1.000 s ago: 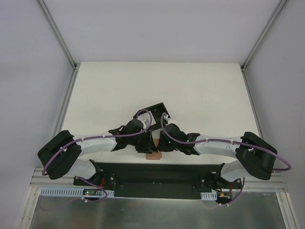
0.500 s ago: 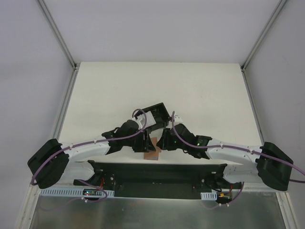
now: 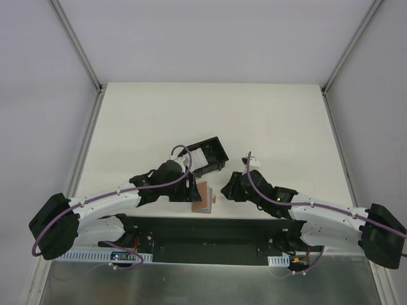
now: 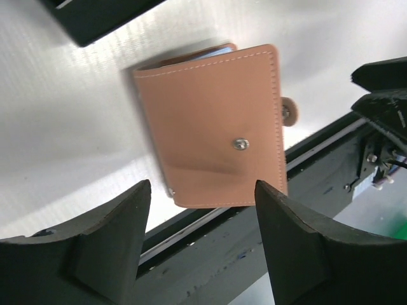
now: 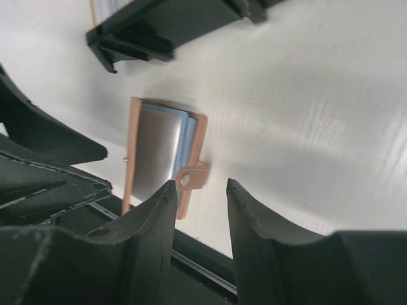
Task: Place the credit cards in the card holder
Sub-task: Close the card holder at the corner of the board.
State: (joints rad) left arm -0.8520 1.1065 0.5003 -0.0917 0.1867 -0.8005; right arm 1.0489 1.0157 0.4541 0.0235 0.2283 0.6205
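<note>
Left end effector (image 4: 202, 190) wide above card holder (image 4: 210, 108); right end effector (image 5: 200, 185) narrow, credit cards (image 5: 159, 143) in view

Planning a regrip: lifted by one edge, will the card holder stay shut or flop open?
Probably flops: the card holder has its strap tab unfastened. The credit cards look glossy and show past its edge, so they might slip out. Thin and flat, it likely slides if pushed.

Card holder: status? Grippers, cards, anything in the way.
Left gripper and right gripper open, empty. Card holder lies free between them, credit cards inside, snap tab unfastened. Black box just behind, not touching.
</note>
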